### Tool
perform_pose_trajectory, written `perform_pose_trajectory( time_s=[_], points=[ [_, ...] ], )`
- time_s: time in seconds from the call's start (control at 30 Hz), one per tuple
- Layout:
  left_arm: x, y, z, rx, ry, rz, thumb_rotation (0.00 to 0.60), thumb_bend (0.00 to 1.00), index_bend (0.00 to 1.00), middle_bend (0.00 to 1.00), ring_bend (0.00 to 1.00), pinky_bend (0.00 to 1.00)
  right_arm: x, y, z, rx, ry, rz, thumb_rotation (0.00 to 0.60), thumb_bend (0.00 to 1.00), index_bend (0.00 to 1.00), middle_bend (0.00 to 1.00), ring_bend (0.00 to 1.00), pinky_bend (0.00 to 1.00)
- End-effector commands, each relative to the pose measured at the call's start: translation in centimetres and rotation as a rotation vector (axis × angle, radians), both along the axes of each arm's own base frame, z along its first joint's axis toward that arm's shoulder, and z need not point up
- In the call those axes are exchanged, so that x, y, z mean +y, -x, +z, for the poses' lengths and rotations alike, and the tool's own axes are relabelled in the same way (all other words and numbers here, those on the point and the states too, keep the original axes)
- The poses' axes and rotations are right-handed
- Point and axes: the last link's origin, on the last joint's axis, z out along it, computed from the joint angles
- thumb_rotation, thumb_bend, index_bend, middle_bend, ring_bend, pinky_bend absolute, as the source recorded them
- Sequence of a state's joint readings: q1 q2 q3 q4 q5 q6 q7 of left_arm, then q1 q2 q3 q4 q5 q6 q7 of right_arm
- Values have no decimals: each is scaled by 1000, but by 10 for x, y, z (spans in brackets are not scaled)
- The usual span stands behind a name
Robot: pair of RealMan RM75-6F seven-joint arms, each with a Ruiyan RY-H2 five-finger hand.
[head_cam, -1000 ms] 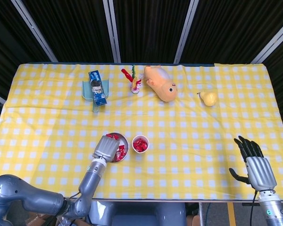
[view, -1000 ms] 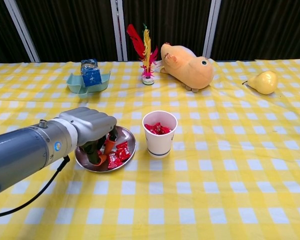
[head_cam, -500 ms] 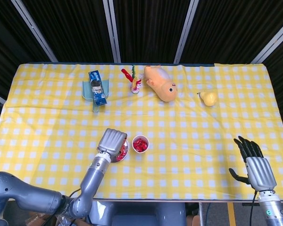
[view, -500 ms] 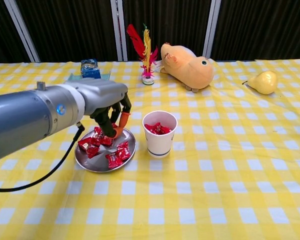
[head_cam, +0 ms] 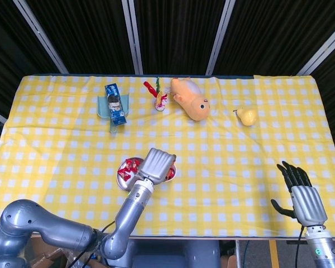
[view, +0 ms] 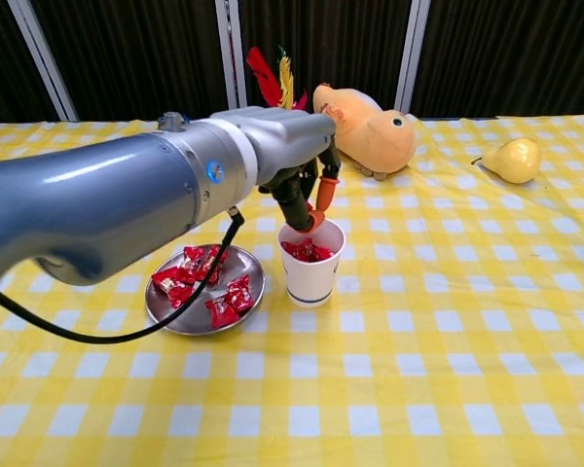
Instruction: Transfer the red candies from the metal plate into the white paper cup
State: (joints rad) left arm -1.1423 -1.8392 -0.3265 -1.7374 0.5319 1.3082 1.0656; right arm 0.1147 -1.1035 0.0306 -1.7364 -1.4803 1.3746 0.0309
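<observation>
**Left robot hand over the cup, candies in plate and cup**

The left robot hand (view: 290,156) hangs directly above the white paper cup (view: 310,273), fingers (view: 323,193) curled downward toward its mouth. Whether a candy is pinched between the fingertips cannot be told; a red bit shows at the orange tips just over the rim. The cup stands upright near the middle of the surface (view: 448,321), which is covered by a yellow checked cloth, and already holds red candies. Just left of the cup, close beside it, sits the metal plate (view: 165,307) with several red candies (view: 209,287) lying in it.

The right robot hand (head_cam: 300,192) rests at the near right edge, well apart from the cup, fingers spread wide and holding nothing.

Along the far side stand a blue carton (view: 176,141) in a teal tray (view: 146,165), a feathered shuttlecock (view: 273,78), an orange plush toy (view: 375,131) and a yellow pear (view: 514,159).
</observation>
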Motion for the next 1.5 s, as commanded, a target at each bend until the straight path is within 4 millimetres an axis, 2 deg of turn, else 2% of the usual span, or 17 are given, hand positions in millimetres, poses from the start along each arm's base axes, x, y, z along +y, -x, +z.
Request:
perform_pose_trajectory(
  time_s=[0.03,0.2,0.47,0.87,1.07,1.17,1.23,1.3,1.5],
  points=[
    [-1,-10,-11,3,4,-20,600,457,511,634,839,971,0,0,0,-4,0,-1,600,342,0,0,0,1],
    [-1,-13,-21,12,9,-20,600,451,501,623,839,971,-1,0,1,-8,-1,-3,600,341,0,0,0,1],
    [-2,-12,-22,5,4,-21,600,316,445,545,839,971,-1,0,1,-6,-2,-2,600,341,0,0,0,1],
    [2,4,4,-35,-44,17,600,312,398,494,838,971,0,0,0,3,3,3,600,341,0,0,0,1],
    [0,23,22,-50,-78,34,600,312,368,494,828,971,0,0,1,3,3,2,600,341,0,0,0,1],
    [-3,37,34,-54,-106,41,600,309,358,574,829,971,0,0,0,5,1,4,600,341,0,0,0,1],
    [-3,48,41,-42,-122,46,600,309,353,711,841,971,0,-1,0,5,0,4,600,341,0,0,0,1],
    [-3,58,46,-20,-129,57,600,309,350,782,855,971,0,-1,-1,7,-2,4,600,341,0,0,0,1],
    [-3,84,51,46,-111,109,600,309,345,902,914,987,0,-1,-2,11,-1,5,600,341,0,0,0,1]
  ],
)
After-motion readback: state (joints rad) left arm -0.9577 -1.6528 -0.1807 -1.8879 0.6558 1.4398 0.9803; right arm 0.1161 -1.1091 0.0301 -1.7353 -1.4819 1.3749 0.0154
